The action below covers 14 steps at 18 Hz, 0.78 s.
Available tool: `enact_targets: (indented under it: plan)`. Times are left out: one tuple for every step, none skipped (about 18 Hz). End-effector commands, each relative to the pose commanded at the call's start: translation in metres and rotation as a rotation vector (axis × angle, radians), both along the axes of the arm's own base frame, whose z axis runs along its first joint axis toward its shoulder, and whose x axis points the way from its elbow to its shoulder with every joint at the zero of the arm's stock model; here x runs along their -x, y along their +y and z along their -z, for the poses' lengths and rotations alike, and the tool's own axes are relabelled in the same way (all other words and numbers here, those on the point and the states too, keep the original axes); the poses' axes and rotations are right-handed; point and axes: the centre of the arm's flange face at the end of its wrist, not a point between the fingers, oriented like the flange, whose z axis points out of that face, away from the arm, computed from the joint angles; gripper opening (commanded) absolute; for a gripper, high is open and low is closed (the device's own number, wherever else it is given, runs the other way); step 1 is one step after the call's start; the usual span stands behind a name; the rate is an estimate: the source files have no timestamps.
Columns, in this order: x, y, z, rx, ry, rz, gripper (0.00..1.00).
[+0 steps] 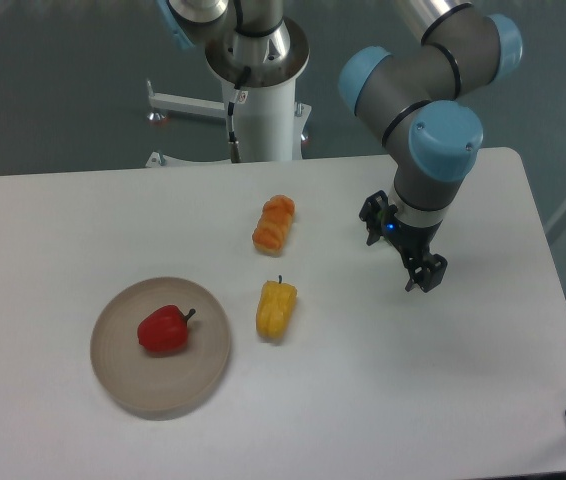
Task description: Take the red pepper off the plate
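Gripper hangs over the table, well right of the plate; its opening cannot be made out. Red pepper lies on the plate, yellow pepper just right, orange pepper beyond.

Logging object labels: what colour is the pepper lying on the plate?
Red, glossy, with a dark stem: the red pepper on the plate, camera view.

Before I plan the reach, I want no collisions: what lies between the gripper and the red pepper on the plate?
In the camera view, the long yellow pepper lies between the gripper and the glossy red pepper on the round tan plate.
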Motion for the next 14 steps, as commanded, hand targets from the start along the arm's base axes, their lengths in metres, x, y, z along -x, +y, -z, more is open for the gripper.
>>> enact_targets:
  plan:
    - [0.0, 0.0, 0.0, 0.0, 0.0, 0.002, 1.0]
    - [0.0, 0.0, 0.0, 0.0, 0.0, 0.0, 1.0]
    - [0.0, 0.0, 0.0, 0.001, 0.001, 0.0, 1.0]
    - [-0.001, 0.0, 0.0, 0.001, 0.001, 0.001, 1.0]
    - [-0.001, 0.002, 0.0, 0.0, 0.002, 0.003, 1.0]
    - [-0.002, 0.002, -0.001, -0.001, 0.001, 0.003, 1.0]
    - [-0.003, 0.003, -0.001, -0.005, -0.001, 0.005, 1.0]
    - [-0.005, 0.006, 0.004, -0.004, -0.011, 0.008, 1.0]
    - [-0.014, 0.012, 0.006, -0.016, -0.028, 0.009, 1.0]
    - [-0.033, 0.023, 0.001, -0.038, -0.049, -0.025, 1.0]
    - [-0.049, 0.034, -0.007, -0.06, -0.065, -0.082, 1.0]
    - [-0.073, 0.047, -0.011, -0.07, -0.077, -0.109, 1.0]
    - [-0.089, 0.055, -0.012, -0.07, -0.079, -0.119, 1.0]
    - [-0.104, 0.063, -0.012, -0.068, -0.08, -0.121, 1.0]
